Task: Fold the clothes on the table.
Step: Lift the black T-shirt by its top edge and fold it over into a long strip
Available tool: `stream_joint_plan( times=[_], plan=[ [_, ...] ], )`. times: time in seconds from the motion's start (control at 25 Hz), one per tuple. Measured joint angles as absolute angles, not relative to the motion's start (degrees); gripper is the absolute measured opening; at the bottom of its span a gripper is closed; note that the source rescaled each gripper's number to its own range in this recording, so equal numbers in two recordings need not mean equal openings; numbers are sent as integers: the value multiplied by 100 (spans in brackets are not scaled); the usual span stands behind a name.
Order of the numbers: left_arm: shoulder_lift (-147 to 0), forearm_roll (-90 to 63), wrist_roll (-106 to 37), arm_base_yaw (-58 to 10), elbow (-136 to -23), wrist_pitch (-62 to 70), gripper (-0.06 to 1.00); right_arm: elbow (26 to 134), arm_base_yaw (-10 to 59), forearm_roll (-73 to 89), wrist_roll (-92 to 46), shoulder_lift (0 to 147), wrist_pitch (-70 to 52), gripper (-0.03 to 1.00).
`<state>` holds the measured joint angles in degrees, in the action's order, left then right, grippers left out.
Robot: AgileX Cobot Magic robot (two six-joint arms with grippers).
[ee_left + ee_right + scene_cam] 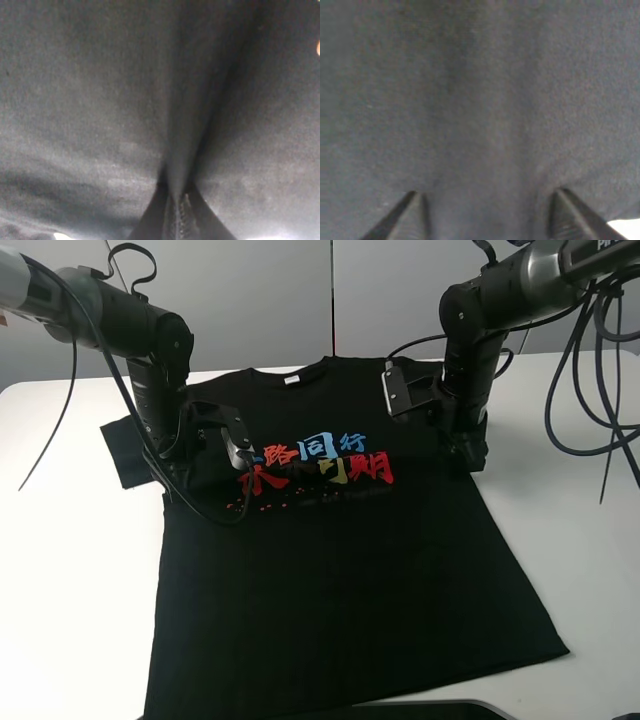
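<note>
the soft, limp black printed t-shirt (340,580) likely drapes and bunches; best held at shoulders. left gripper (176,200) pinches a fabric fold; right gripper (486,195) rests spread.

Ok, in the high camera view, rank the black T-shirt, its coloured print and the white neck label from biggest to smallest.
Largest to smallest: black T-shirt, coloured print, white neck label. No two look alike in size.
</note>
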<state>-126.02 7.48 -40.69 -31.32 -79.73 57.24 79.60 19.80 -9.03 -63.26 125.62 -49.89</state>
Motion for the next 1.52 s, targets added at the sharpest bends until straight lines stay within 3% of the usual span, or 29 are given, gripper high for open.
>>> stream_joint_plan(
  times=[0.36, 0.48, 0.64, 0.72, 1.16, 1.52],
  plan=[
    [-12602, 748, -4069, -3132, -7973, 5737, 0, 7960, 1980, -667, -6403, 12562, -4978, 49],
    [-12602, 748, -4069, -3132, -7973, 5741, 0, 7960, 1980, -656, -6403, 12565, -4978, 35],
    [-12602, 748, -4069, -3132, -7973, 5750, 0, 7960, 1980, -656, -6403, 12565, -4969, 6],
    [-12602, 748, -4069, -3132, -7973, 5755, 0, 7960, 1980, -656, -6403, 12565, -4969, 0],
    [-12400, 1089, -3297, -3132, -8182, 5443, 0, 8457, 1980, -1123, -5887, 12298, -4980, 0],
    [-11510, 1842, -2756, -3132, -10916, 5956, 0, 10245, 1980, -1610, -5009, 11057, -5476, 0]
  ],
)
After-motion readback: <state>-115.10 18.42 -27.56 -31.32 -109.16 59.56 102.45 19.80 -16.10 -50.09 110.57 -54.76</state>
